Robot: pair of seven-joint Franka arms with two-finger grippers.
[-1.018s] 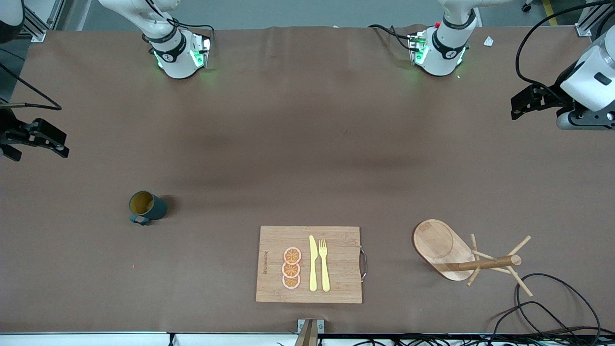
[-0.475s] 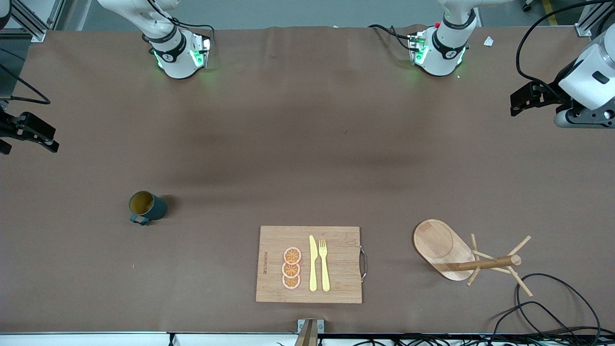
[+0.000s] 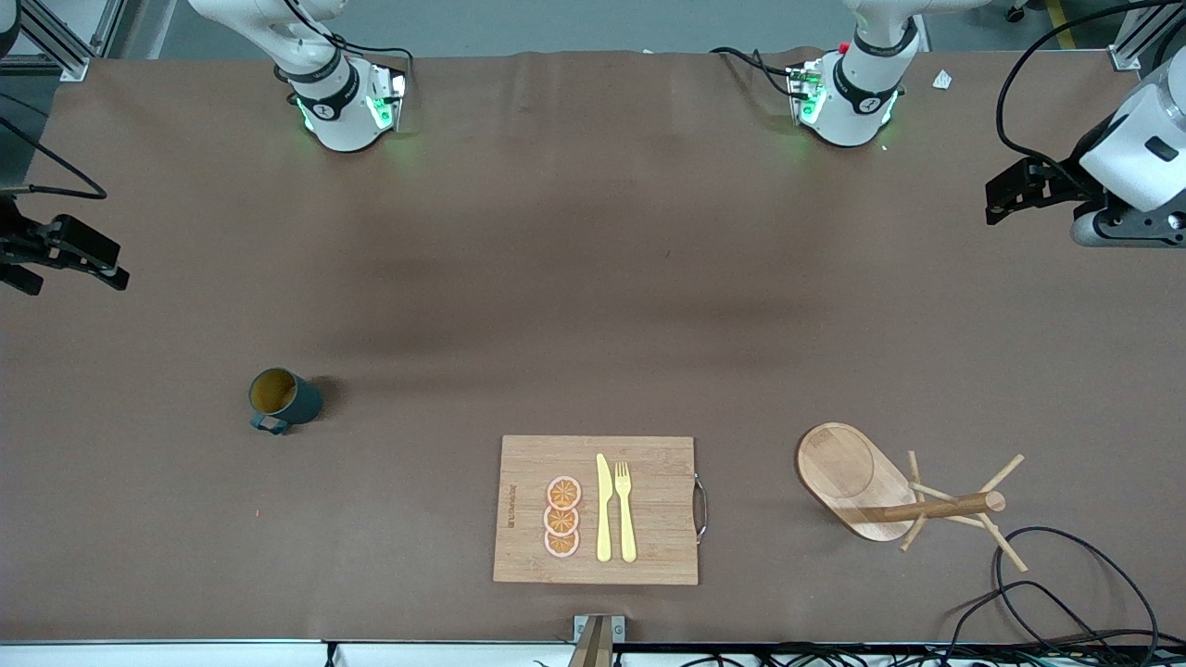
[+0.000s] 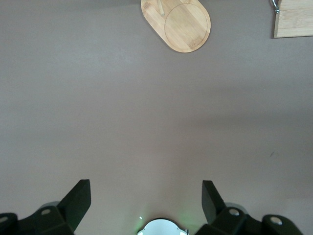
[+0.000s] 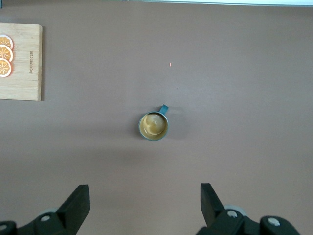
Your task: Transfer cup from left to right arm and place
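Note:
The cup (image 3: 283, 400), dark teal with a mustard-yellow inside, stands upright on the brown table toward the right arm's end, its handle pointing toward the front camera. It also shows in the right wrist view (image 5: 153, 125), apart from the fingers. My right gripper (image 3: 93, 259) is open and empty, raised over the table's edge at the right arm's end. My left gripper (image 3: 1005, 199) is open and empty, raised over the table's left arm end. In the wrist views the right gripper (image 5: 143, 196) and the left gripper (image 4: 145, 193) hold nothing.
A wooden cutting board (image 3: 649, 463) with orange slices (image 3: 562, 517), a yellow knife and a fork lies near the front edge. A wooden peg stand (image 3: 852, 477) is beside it toward the left arm's end, and its base shows in the left wrist view (image 4: 181, 24). Black cables (image 3: 1066, 593) lie nearby.
The right gripper drifted slightly up the view. The cup and the left gripper have barely moved.

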